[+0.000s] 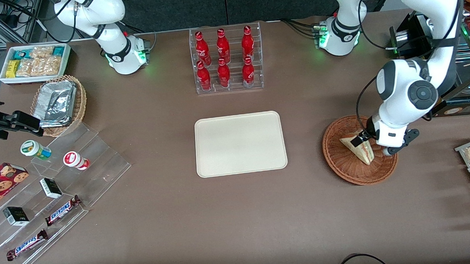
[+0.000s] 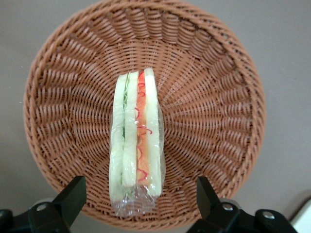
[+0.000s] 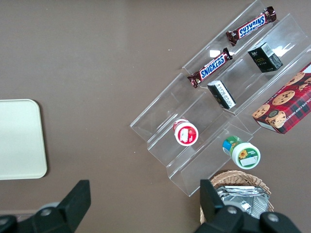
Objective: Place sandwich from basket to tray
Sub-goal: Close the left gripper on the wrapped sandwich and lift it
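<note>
The gripper (image 2: 138,194) hovers right over the basket (image 1: 341,164), jaws spread wide, one finger (image 2: 73,194) on each side of the sandwich (image 2: 136,141) without touching it. The sandwich lies in the middle of the basket, wrapped in clear film, cut edge up, red and green layers showing. The tray (image 1: 240,143) sits bare at mid-table, well apart from the basket.

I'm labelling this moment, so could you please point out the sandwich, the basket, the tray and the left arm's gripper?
sandwich (image 2: 136,141), left wrist view, on its layered cut edge.
basket (image 1: 341,160), front view, on its woven wall.
tray (image 1: 240,143), front view, on its bare middle.
gripper (image 2: 141,199), left wrist view, open, over the basket, midway between fingertips.
</note>
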Robot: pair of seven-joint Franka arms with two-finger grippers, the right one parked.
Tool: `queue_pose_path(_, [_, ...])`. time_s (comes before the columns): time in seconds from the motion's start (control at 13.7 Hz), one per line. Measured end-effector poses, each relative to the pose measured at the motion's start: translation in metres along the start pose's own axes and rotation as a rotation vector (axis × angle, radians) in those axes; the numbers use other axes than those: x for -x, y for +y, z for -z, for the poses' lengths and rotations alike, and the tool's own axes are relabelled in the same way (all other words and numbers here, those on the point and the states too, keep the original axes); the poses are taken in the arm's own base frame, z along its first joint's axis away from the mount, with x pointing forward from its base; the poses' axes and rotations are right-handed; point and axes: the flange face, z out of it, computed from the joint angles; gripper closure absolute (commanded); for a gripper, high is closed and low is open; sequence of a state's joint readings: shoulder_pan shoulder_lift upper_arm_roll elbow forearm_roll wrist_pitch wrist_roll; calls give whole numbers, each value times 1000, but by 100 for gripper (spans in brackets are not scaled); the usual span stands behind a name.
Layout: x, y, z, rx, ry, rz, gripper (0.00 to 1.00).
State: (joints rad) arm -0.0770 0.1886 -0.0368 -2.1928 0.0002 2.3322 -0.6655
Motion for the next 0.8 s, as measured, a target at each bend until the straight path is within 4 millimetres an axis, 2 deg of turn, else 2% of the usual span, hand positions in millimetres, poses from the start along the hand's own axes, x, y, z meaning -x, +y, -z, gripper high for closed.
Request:
queue_pose_path(0.22, [4, -3, -22, -4, -6, 22, 0])
queue_pose_path(0.29, [4, -3, -27, -3, -6, 27, 5])
queue_pose_path(0.37, [3, -3, -32, 0, -3, 31, 16])
queue_pose_path(0.59, [2, -3, -45, 7, 5, 66, 65])
queue_pose_path(0.73, [1, -4, -48, 5, 3, 82, 89])
queue_pose_path(0.8, [1, -4, -49, 5, 2, 86, 97])
